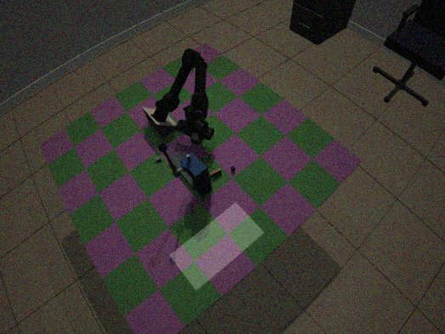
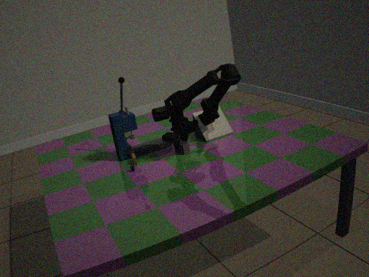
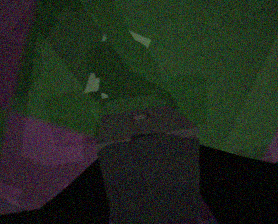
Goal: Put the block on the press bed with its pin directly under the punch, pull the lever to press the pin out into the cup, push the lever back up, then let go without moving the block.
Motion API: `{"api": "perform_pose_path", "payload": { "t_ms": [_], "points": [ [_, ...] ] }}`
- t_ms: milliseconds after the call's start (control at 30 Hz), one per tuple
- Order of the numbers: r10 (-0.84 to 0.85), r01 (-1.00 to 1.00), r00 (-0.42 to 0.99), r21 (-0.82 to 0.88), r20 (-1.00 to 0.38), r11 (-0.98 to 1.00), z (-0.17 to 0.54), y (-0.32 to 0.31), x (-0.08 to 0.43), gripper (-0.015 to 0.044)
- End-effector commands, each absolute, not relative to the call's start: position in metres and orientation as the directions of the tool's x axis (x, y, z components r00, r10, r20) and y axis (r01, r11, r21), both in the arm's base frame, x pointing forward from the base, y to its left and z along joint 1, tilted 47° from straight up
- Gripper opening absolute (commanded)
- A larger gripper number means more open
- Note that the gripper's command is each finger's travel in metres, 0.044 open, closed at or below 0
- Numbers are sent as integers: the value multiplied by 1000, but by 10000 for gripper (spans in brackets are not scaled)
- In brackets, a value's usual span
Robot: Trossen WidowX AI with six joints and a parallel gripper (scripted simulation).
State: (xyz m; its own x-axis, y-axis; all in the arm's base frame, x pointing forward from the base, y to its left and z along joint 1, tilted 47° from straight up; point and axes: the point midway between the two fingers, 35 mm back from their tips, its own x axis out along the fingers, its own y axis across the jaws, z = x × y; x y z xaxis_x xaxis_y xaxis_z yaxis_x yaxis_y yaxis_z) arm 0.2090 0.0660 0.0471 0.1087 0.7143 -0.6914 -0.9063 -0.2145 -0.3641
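One block stands on the checkered surface, well inside its edges, gripped between the jaws. Open surface separates it from one blue press, whose single lever is up.

Dim all over, grainy speckle everywhere. From overhead, a pale glare rectangle lies toward six o'clock on the counter — its surface mirrors faintly. Soft shadows pool nearby; the close view is darkest, its detail murky.
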Motion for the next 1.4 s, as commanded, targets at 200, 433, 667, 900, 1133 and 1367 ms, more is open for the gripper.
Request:
{"api": "perform_pose_path", "payload": {
  "t_ms": [200, 433, 667, 900, 1133, 1367],
  "points": [
    [717, -908, 110, -364, -689, -210, 47, 66, 209, 137],
    [717, -908, 110, -364, -689, -210, 47, 66, 209, 90],
    [715, -908, 110, -363, -690, -211, 60, 52, 208, 0],
    [713, -916, 109, -349, -692, -199, 68, 45, 206, 0],
    [688, -976, 103, -208, -718, -71, 66, 46, 204, 0],
    [661, -995, 99, -66, -744, 76, 65, 47, 203, 0]
  ]
}}
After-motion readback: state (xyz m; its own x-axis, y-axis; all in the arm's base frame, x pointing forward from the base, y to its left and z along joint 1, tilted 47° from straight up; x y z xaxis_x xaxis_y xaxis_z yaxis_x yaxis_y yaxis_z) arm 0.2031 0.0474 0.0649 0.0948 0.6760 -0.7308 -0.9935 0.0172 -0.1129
